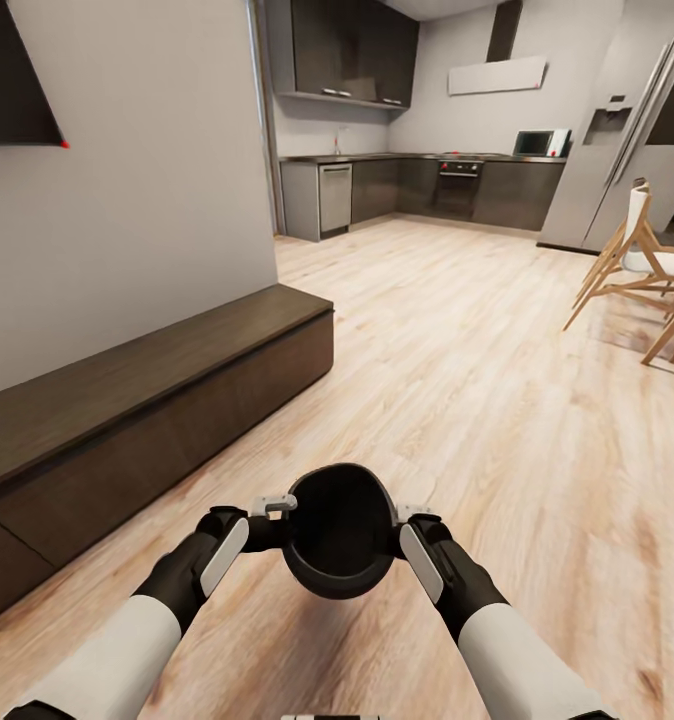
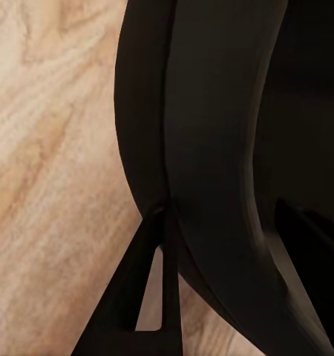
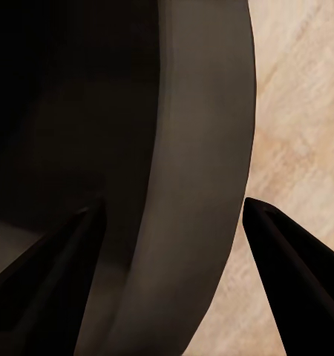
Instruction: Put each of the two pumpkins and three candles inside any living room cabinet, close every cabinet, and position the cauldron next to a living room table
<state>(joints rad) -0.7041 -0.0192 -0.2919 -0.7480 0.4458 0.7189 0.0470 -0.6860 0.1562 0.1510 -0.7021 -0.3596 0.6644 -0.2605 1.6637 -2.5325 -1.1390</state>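
Cauldron (image 1: 339,530): held above wood floor (image 1: 497,400), mouth facing the camera.
Left gripper (image 1: 274,507): clamped on cauldron rim.
Right gripper (image 1: 409,515): straddling the opposite rim, holding.
Cabinet (image 1: 127,420): at left, closed.

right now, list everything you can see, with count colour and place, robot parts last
cauldron: one, black, held off the floor between both grippers, mouth toward the camera
cabinet: one, long low dark brown, along the wall at left, fronts shut
floor: pale wood planks, running through to the kitchen
kitchen cabinets: dark grey, upper and lower run at the far wall
oven: one, dark, in the lower run
fridge: one, silver grey, far right
chairs: light wood with white seats, right edge; count unclear
left gripper: one, black and white, clamped on the cauldron's left rim
right gripper: one, black and white, fingers astride the cauldron's right rim
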